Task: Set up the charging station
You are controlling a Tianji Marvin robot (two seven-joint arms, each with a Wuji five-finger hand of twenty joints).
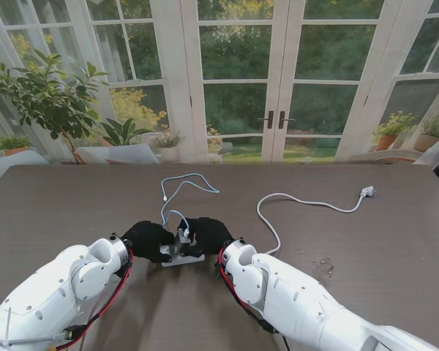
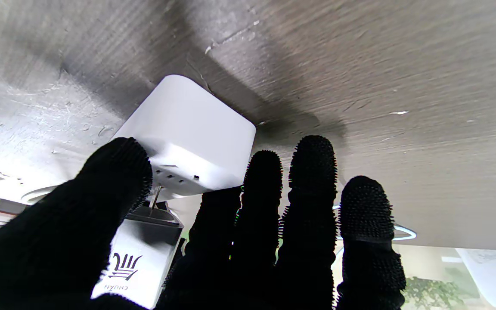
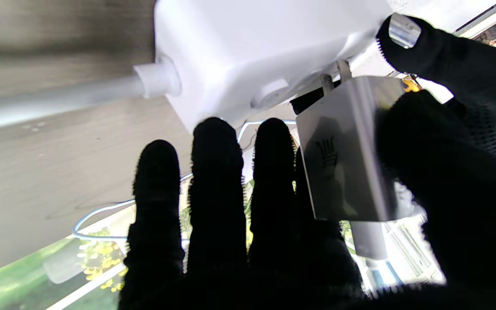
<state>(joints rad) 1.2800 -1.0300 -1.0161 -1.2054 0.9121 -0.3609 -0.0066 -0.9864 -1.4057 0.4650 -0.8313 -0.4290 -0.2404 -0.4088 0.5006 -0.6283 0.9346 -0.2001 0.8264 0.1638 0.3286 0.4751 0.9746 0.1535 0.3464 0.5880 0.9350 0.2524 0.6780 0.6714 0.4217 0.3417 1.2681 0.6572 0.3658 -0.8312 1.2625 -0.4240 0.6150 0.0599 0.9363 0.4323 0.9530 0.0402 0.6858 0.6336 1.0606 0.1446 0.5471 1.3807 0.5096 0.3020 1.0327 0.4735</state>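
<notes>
Daylight pours in through the glass doors (image 1: 278,80) far from me and leaves the table (image 1: 395,241) evenly lit, with soft shadows under my arms. My stand's view is sharp. My wrist views are harsher: the white power strip (image 2: 196,133) glares, my black-gloved fingers (image 3: 215,181) lose detail, and near things blur.

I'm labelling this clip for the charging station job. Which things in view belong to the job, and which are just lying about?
Belongs to the job:
- white power strip, between both hands
- silver charger, prongs at the strip's sockets, in the right hand
- light blue cable running from the charger
- strip's white cord
- left hand, steadying the strip

Lying about:
- potted plants beyond the table
</notes>
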